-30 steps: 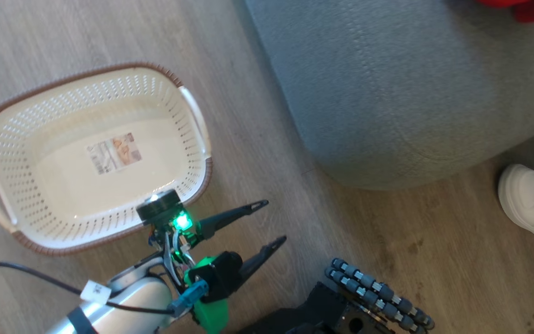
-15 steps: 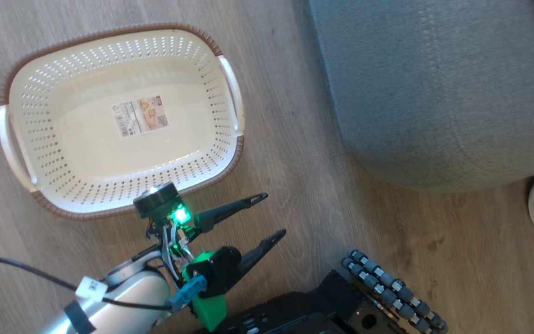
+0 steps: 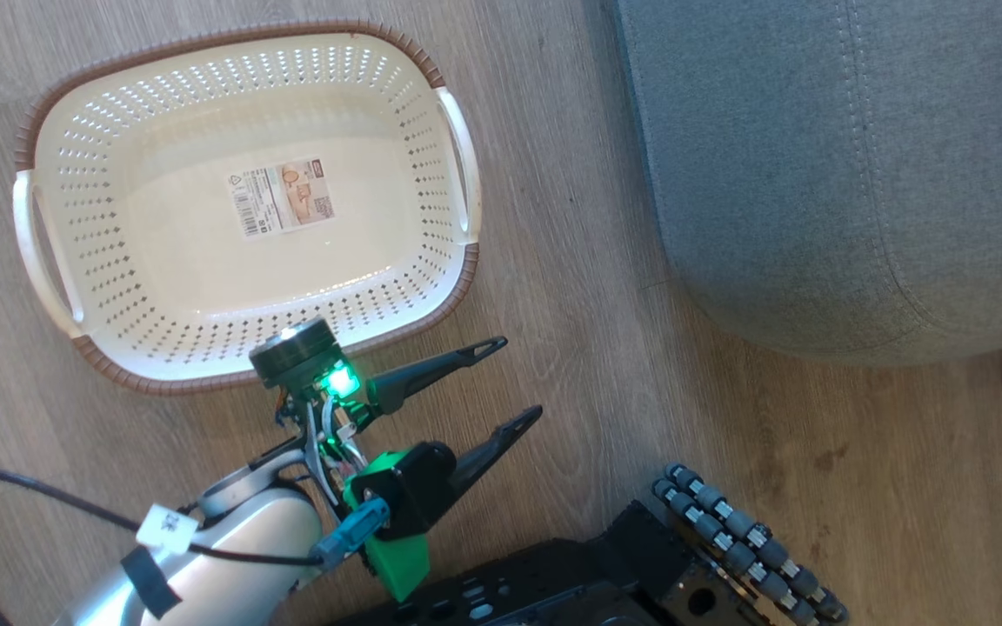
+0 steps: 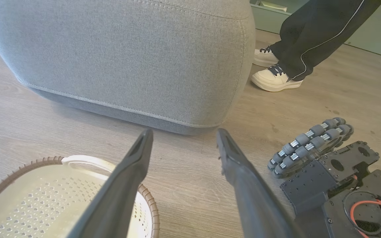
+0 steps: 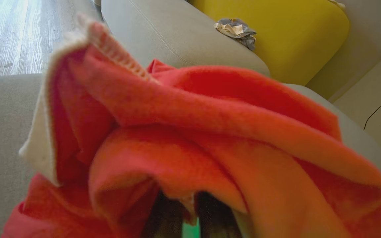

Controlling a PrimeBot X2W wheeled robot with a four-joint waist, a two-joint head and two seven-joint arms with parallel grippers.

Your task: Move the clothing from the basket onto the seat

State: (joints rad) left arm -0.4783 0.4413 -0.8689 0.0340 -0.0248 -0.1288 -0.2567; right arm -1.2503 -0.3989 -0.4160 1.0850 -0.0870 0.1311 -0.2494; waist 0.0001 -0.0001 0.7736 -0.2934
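The right gripper (image 5: 189, 216) has its two dark fingers close together, and a fold of the clothing (image 5: 210, 132) is caught between them. The red cloth with white trim heaps up over the fingers, and the grey seat (image 5: 2, 132) lies just behind it. The left gripper (image 3: 518, 381) is spread wide and holds nothing. It hangs over the wooden floor (image 3: 571, 287), just beside the near right corner of the basket (image 3: 231, 36), between the basket and the seat. Inside the basket a label sticker (image 3: 282, 196) sits on the bottom.
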